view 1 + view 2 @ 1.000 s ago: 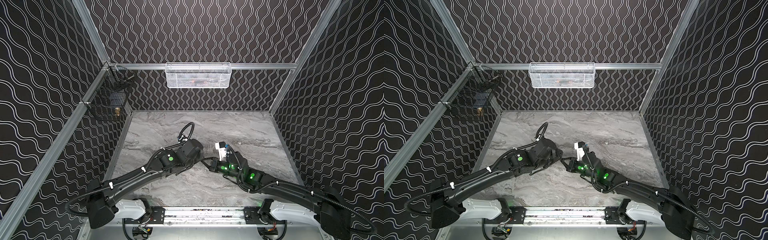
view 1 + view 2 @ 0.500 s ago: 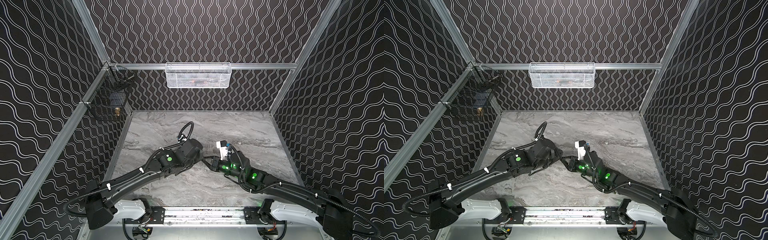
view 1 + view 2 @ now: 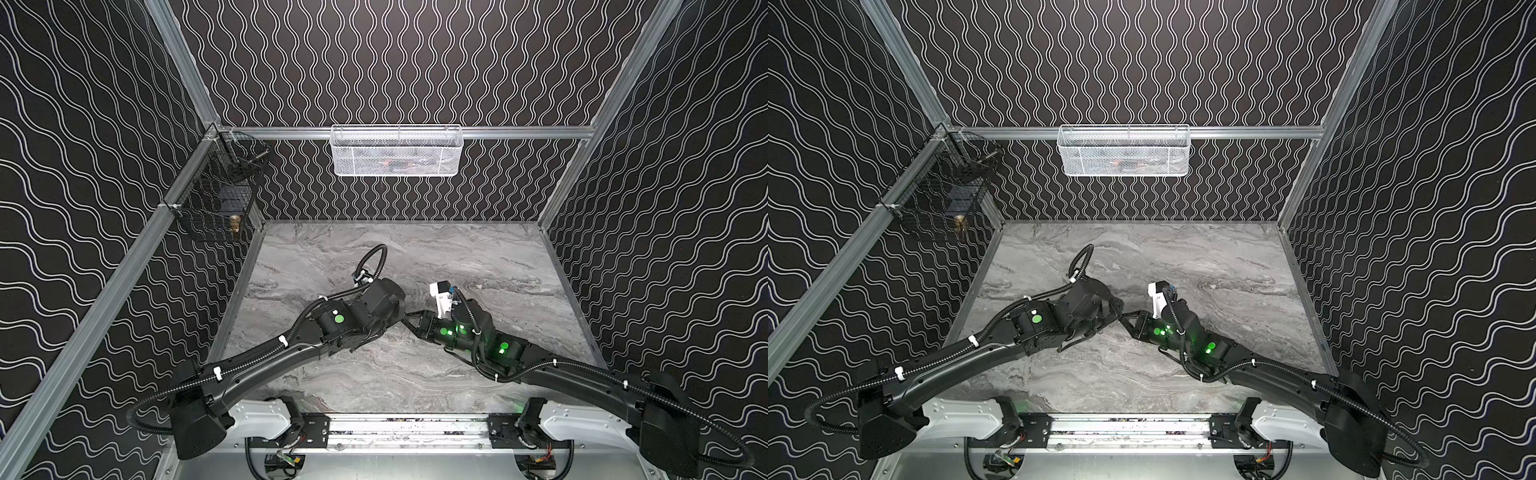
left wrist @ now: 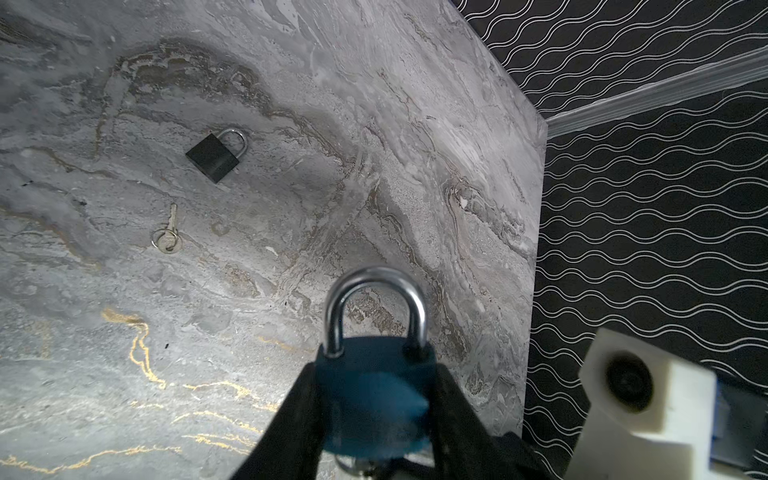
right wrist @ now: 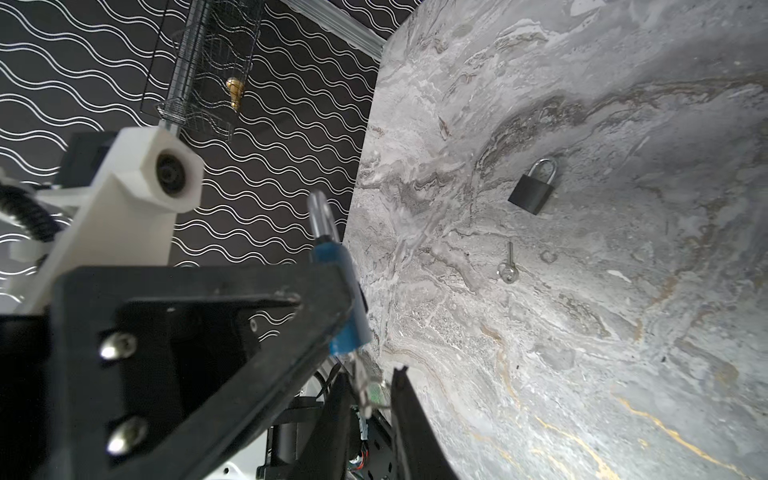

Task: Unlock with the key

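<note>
Right end effector (image 5: 372,376): its fingers stand slightly apart on either side of the head of the key (image 5: 371,391). The key hangs with its ring from the underside of the blue padlock (image 4: 374,399), and I judge it seated in the keyway. I cannot tell from the right wrist view whether the fingers pinch the key or merely flank it. Left end effector (image 4: 376,374): clenched on the body of the blue padlock, holding it clear of the worktop (image 4: 374,124) with the shackle (image 4: 374,286) pointing away from the wrist. Both shackle legs appear seated in the body, so I record the lock as not yet open. Against the top views of a second ago, the right wrist and the left arm have scarcely shifted; jaw detail there is too small to compare. I read this as a small adjustment at the key, not a completed turn. A firm pinch and a twist remain outstanding. Further down, a black padlock (image 4: 216,156) and a second key (image 4: 168,232) lie near each other on the worktop, well below both arms.
</note>
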Robot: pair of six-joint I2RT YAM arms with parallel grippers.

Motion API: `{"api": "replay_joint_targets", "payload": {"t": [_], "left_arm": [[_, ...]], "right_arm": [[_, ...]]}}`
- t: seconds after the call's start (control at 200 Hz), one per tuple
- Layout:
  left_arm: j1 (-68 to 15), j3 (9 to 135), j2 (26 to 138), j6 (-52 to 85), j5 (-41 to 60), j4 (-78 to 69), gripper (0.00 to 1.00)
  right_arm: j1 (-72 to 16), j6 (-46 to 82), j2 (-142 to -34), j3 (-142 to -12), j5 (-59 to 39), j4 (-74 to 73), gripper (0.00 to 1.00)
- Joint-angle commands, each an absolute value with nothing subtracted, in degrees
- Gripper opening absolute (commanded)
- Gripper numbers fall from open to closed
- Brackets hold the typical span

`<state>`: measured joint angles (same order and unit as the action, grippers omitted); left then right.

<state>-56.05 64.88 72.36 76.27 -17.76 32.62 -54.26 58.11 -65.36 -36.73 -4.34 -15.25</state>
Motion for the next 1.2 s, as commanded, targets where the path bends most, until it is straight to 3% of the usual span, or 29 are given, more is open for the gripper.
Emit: {"api": "replay_joint_targets", "payload": {"t": [0.0,0.911,1.196], "left_arm": [[-55.99,64.84,72.03,76.84,-18.68,29.93,0.03],[-55.99,61.85,68.8,80.73,-13.04,21.38,0.02],[-55.99,61.91,68.49,80.99,-12.88,20.86,0.02]], "right_arm": [[-54.32,59.56,-65.57,-37.08,-3.56,-16.38,0.18],[-54.31,58.97,-65.31,-34.69,-6.01,-24.05,0.0],[-54.21,57.95,-65.13,-35.1,-5.41,-23.39,0.0]]}}
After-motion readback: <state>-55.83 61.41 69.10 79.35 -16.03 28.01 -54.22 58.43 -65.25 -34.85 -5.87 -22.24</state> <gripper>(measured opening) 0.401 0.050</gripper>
